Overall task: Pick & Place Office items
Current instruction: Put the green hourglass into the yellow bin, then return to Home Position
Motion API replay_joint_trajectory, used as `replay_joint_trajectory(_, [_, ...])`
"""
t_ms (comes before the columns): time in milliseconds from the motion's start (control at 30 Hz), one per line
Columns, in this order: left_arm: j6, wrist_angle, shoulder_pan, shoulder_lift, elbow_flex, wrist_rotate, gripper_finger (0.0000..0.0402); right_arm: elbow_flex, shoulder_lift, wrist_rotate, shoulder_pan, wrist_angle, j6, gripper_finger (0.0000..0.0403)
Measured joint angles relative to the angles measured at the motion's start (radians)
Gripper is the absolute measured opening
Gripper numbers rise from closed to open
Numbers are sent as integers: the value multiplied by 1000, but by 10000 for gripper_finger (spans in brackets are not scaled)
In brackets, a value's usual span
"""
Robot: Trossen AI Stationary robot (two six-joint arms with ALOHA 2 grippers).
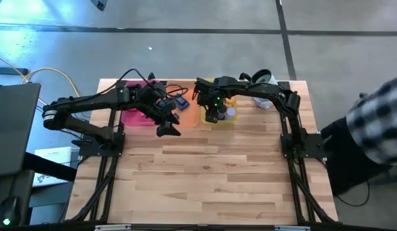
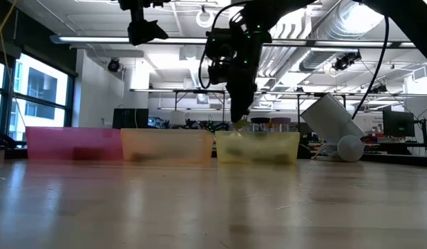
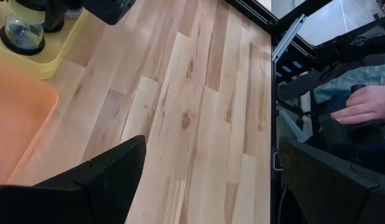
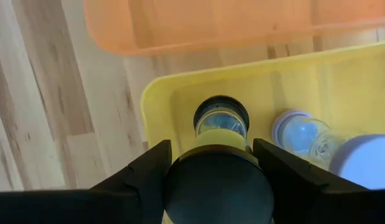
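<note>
My right gripper (image 4: 217, 146) points down into the near left corner of the yellow tray (image 4: 161, 99) and is shut on a black-topped cylinder (image 4: 217, 186). Just below that top show a yellow band and a clear part with a black rim (image 4: 222, 118). A purple-capped cylinder stands beside it in the tray. My left gripper (image 1: 167, 125) hangs open above bare wood, in front of the pink tray (image 1: 137, 115) and the orange tray (image 1: 189, 114); in the left wrist view its fingers (image 3: 93, 180) stand wide apart with nothing between them. My right gripper pinches the cylinder's black top end (image 4: 217, 199) between its two fingers, one on each side. The fingers come from above, pointing down. The cylinder stands upright below them inside the yellow tray; whether its lower end rests on the tray's floor I cannot tell.
The three trays stand in a row along the table's far edge. A dark blue piece (image 1: 181, 101) lies in the orange one. A white rounded device (image 2: 334, 128) lies at the far right. A person in a checked sleeve (image 1: 378, 122) stands by the right edge. Bare wood fills the near half.
</note>
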Motion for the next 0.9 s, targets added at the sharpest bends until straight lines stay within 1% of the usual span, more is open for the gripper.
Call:
replay_joint_trajectory(133, [1,0,0,0,0,-7,356,0,0,-28,-5,13,7,221])
replay_joint_trajectory(267, [2,0,0,0,0,-7,356,0,-1,-6,-5,44,72,252])
replay_joint_trajectory(400, [2,0,0,0,0,-7,356,0,-1,80,2,63,71,285])
replay_joint_trajectory(467, [2,0,0,0,0,-7,356,0,-13,103,4,67,58,298])
replay_joint_trajectory(533, [1,0,0,0,0,-7,356,2,-30,121,8,85,57,309])
replay_joint_trajectory(733, [-1,0,0,0,0,-1,356,19,-115,115,18,57,56,328])
replay_joint_trajectory(900, [-1,1,-17,0,1,77,356,19,-220,151,39,17,57,329])
